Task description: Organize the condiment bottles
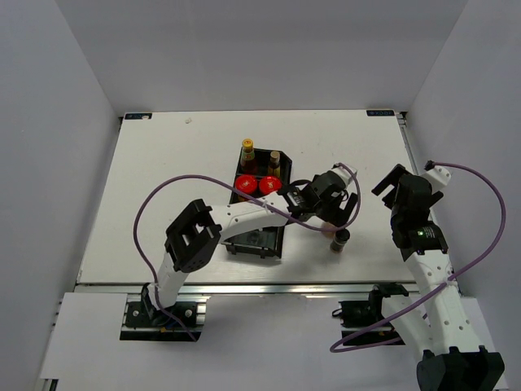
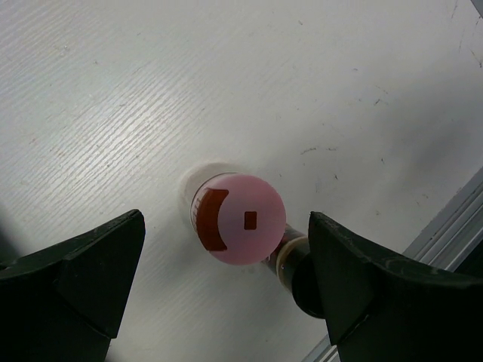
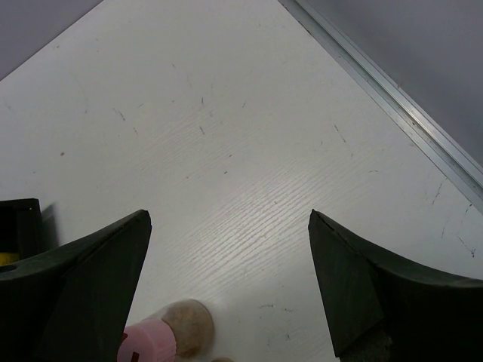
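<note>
A pink-capped bottle (image 2: 241,228) stands upright on the white table, directly below my left gripper (image 2: 226,225), whose open fingers straddle it without touching. A black-capped bottle (image 1: 339,242) stands just beside it, partly hidden behind my finger in the left wrist view. Two red-lidded jars (image 1: 246,185) (image 1: 269,185) and two slim brown yellow-capped bottles (image 1: 247,151) (image 1: 274,160) sit in the black bin (image 1: 281,236). My right gripper (image 1: 391,184) hangs open and empty to the right. The right wrist view shows the pink-capped bottle (image 3: 151,343) at the bottom edge, left of the right gripper (image 3: 229,219).
The bin's near compartment lies under my left arm (image 1: 244,216). The table's metal right edge (image 3: 392,98) runs close behind the right gripper. A corner of the black bin (image 3: 19,222) shows at the left in the right wrist view.
</note>
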`<state>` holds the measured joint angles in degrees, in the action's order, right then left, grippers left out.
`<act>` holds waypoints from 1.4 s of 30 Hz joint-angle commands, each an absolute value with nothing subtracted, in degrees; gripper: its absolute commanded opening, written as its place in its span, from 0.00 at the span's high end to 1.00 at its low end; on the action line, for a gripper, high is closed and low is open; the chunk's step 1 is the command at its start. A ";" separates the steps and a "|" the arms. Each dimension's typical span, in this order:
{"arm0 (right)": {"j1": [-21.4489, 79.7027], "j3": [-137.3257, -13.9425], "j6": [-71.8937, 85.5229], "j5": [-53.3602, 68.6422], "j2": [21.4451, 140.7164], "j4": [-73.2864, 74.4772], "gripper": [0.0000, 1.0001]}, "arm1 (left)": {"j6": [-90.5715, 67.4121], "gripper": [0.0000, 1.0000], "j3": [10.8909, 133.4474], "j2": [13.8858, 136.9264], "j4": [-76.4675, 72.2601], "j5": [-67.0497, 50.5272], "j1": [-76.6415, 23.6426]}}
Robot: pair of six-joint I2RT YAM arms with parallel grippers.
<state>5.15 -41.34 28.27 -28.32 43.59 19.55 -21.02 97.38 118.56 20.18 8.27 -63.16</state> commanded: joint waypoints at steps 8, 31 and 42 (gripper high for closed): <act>4.66 -40.61 27.69 -27.77 43.33 16.79 0.11 | -21.00 0.09 102.91 122.78 21.35 10.98 -63.98; 4.66 -40.34 26.89 -25.14 43.68 16.00 0.11 | -19.52 0.60 103.36 121.21 21.62 15.02 -64.25; 4.57 -40.34 25.49 -22.67 45.87 14.76 0.11 | -19.07 0.65 85.97 96.70 21.09 27.15 -64.25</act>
<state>4.89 -39.64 26.52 -23.16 44.73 16.75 -18.57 89.21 108.14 22.13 21.56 -63.90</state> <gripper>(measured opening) 0.895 0.606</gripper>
